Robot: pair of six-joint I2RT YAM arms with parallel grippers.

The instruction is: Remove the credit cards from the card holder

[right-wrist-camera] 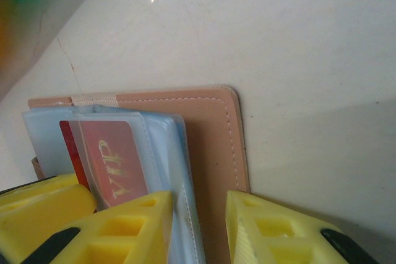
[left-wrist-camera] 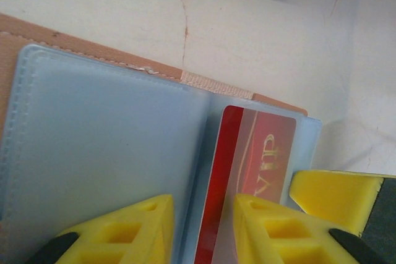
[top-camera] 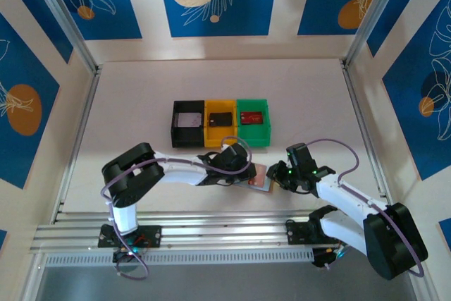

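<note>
Since the red credit card (left-wrist-camera: 260, 159) looks thin, stiff and slick within the floppy card holder (right-wrist-camera: 216, 146), pinch its free edge; left claw (left-wrist-camera: 203, 227) and right claw (right-wrist-camera: 199, 227) gape narrowly, empty.

leathery card holder (right-wrist-camera: 213, 153), glossy plastic credit card (left-wrist-camera: 266, 153)

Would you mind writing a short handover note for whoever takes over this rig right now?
Left claw: open over the opened card holder, its fingers either side of the red VIP card's edge.
Right claw: open, straddling the holder's outer edge, with pocket panels and tan cover between its fingers.
Done: pale grey card in the black bin, dark card in the yellow bin, red card in the green bin.
Left: the VIP card is still in its pocket and needs pulling out.
</note>
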